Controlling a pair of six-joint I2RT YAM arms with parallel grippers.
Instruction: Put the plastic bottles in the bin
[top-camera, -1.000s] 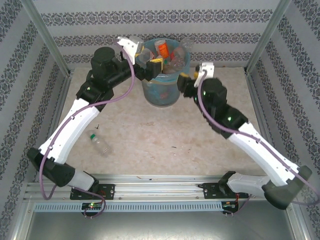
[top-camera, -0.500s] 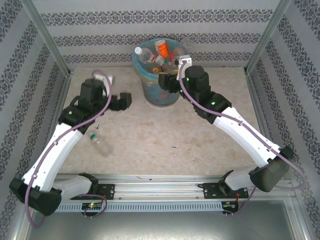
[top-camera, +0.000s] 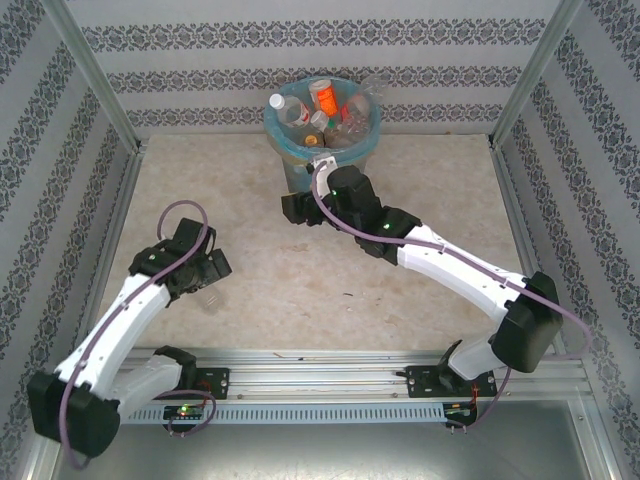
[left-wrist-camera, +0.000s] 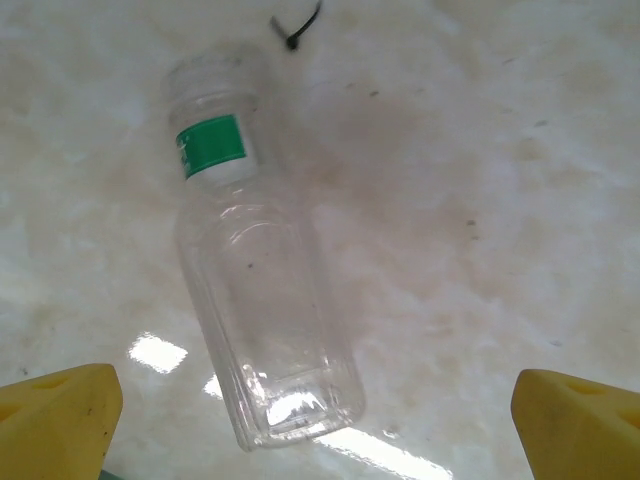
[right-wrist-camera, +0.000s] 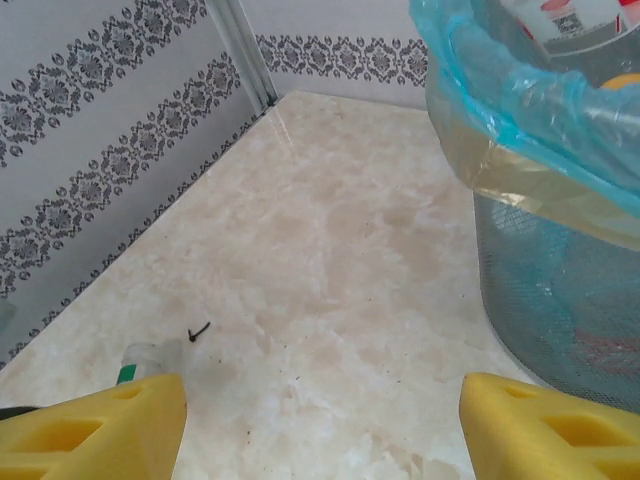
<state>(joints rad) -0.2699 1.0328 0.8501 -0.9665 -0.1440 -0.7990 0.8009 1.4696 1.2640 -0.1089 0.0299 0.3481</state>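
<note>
One clear plastic bottle (left-wrist-camera: 265, 320) with a green label lies flat on the table. My left gripper (left-wrist-camera: 315, 425) hovers over its base end, open wide, a yellow fingertip (left-wrist-camera: 60, 415) on either side and not touching it. From above, the left gripper (top-camera: 203, 270) covers most of that bottle (top-camera: 212, 298). The bin (top-camera: 290, 150), lined with a light-blue bag, stands at the back centre holding several bottles (top-camera: 322, 100). My right gripper (top-camera: 293, 210) is in front of the bin, open and empty. In the right wrist view the bin (right-wrist-camera: 560, 290) is at the right and the bottle's neck (right-wrist-camera: 135, 365) at the left.
Patterned walls and metal posts (top-camera: 95, 80) close in the table on three sides. A metal rail (top-camera: 320, 375) runs along the near edge. A small black scrap (right-wrist-camera: 198, 330) lies on the table just beyond the bottle's cap.
My left arm swung from the bin's rim down to the bottle on the table. My right gripper left the bin's rim, came down in front of it and opened wider.
</note>
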